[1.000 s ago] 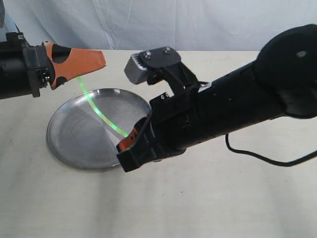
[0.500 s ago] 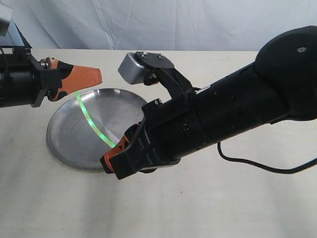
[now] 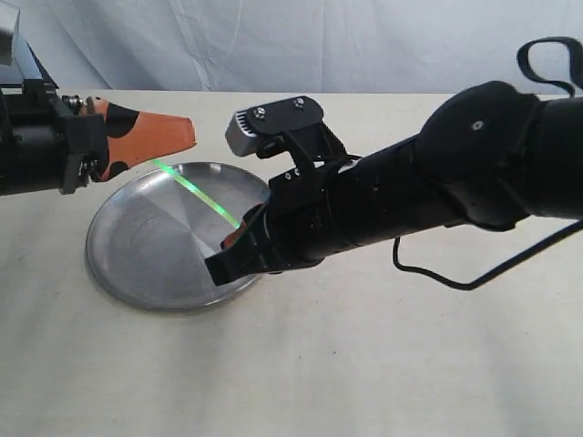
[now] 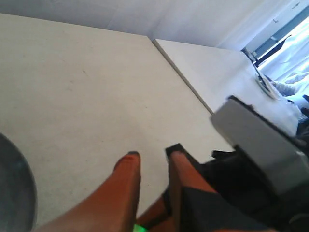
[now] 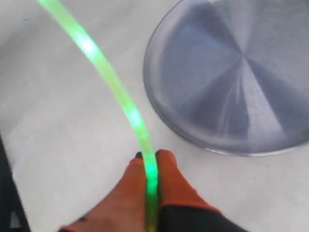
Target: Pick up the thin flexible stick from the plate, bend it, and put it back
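The stick (image 3: 200, 195) glows green and runs almost straight above the plate (image 3: 146, 259), spanning between my two grippers. My left gripper (image 3: 187, 132), with orange fingers, has opened and let go of one end, which is still by its fingers; in the left wrist view only a green spot of the stick (image 4: 140, 228) shows there, behind the left gripper (image 4: 152, 157) tips, which stand slightly apart. My right gripper (image 3: 228, 250) is over the plate's near right rim. The right wrist view shows the right gripper (image 5: 150, 155) shut on the stick (image 5: 108, 77), with the plate (image 5: 231, 82) beside it.
The plate lies on a pale cloth-covered table (image 3: 364, 364) with a white curtain (image 3: 319, 41) behind. The grey camera box (image 3: 260, 127) on the right arm sits close to the left gripper's tips. A black cable (image 3: 455, 278) hangs from the right arm, above the table.
The stick was bowed into an arc between the grippers and is now nearly straight. The right gripper moved down a little; the left gripper barely shifted.
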### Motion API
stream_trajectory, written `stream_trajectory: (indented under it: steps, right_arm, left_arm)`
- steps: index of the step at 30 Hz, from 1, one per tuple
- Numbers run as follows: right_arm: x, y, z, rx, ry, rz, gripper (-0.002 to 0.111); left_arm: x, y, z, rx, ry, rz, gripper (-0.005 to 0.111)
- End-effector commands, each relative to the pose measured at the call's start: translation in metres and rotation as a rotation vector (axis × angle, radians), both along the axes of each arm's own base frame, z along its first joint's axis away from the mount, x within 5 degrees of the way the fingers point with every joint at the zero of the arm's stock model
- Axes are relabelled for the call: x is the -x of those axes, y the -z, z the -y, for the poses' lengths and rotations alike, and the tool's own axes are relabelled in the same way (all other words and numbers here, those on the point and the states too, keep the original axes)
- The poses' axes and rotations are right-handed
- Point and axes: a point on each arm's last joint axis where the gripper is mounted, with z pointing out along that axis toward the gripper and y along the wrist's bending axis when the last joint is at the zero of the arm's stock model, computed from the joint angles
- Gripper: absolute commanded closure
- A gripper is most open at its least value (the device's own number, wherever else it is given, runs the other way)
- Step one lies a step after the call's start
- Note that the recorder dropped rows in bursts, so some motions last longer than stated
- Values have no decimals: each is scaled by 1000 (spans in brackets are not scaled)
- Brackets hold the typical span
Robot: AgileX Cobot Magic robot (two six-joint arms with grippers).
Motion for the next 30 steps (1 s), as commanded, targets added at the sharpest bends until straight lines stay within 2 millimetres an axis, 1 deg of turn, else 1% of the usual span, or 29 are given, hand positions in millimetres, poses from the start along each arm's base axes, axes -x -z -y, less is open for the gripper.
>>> stream_trajectory:
  steps: [1, 2, 5, 6, 7, 8, 9, 10, 11, 12, 14, 15, 17, 18, 19, 20, 21, 22, 23, 24, 25, 26, 27, 28, 29, 30]
  right_arm:
    - [-19, 13, 2, 37, 123, 57, 108]
    - [-23, 16, 0, 45, 129, 61, 108]
    - [-34, 19, -9, 58, 106, 70, 108]
    - [-44, 21, -19, 56, 81, 64, 108]
    - [-50, 22, -24, 56, 72, 69, 108]
    - [-62, 25, -33, 59, 50, 73, 108]
    - [-66, 27, -37, 61, 44, 67, 108]
    - [-76, 34, -42, 68, 36, 39, 108]
    - [-79, 38, -44, 75, 34, 27, 108]
    - [-86, 48, -47, 121, 24, 27, 108]
    - [-93, 69, -50, 192, 14, -13, 108]
    - [-97, 82, -49, 246, 17, -23, 108]
    - [-99, 95, -48, 276, 51, -68, 108]
    - [-100, 97, -48, 288, 48, -82, 108]
    - [-100, 97, -48, 294, 43, -76, 107]
    - [-100, 98, -47, 308, 32, -65, 100]
    - [-100, 98, -47, 308, 32, -63, 95]
    - [-100, 98, -47, 308, 32, -63, 79]
    - [-100, 98, -47, 308, 32, -63, 63]
    - [-100, 98, -47, 307, 33, -61, 56]
    - [-98, 95, -47, 309, 25, -72, 51]
    - [-97, 90, -47, 305, 23, -81, 54]
    - [-93, 76, -45, 297, 9, -88, 68]
    - [-90, 67, -44, 295, -3, -84, 79]
    - [-85, 44, -41, 293, -26, -55, 100]
    - [-82, 29, -39, 283, -33, -33, 109]
  left_arm:
    - [15, -16, 4, 73, 75, 54, 66]
    - [19, -20, 4, 84, 88, 69, 64]
    - [30, -31, 4, 122, 120, 111, 63]
    - [37, -39, 2, 140, 126, 146, 66]
    - [40, -42, 2, 143, 127, 163, 67]
    - [49, -49, 0, 146, 123, 205, 69]
    - [52, -52, -2, 146, 116, 227, 70]
    - [60, -58, -5, 138, 89, 258, 72]
    - [63, -60, -6, 136, 76, 259, 73]
    - [73, -65, -9, 130, 62, 265, 74]
    - [89, -73, -12, 123, 65, 320, 78]
    - [101, -81, -15, 138, 52, 366, 82]
    - [118, -97, -20, 126, 32, 476, 88]
    - [131, -111, -26, 66, -16, 589, 91]
    - [138, -118, -30, 23, -53, 655, 92]
    - [150, -127, -38, -51, -128, 749, 92]
    - [155, -130, -43, -87, -177, 782, 92]
    - [162, -131, -52, -135, -281, 803, 92]
    - [165, -130, -59, -144, -353, 777, 92]
    - [166, -128, -62, -170, -386, 765, 92]
    - [166, -124, -65, -187, -417, 717, 92]
    - [164, -120, -67, -201, -433, 685, 92]
    - [163, -118, -68, -209, -443, 652, 92]
    - [163, -118, -68, -201, -445, 649, 92]
    - [163, -121, -69, -191, -462, 665, 93]
    - [163, -122, -70, -191, -477, 677, 94]
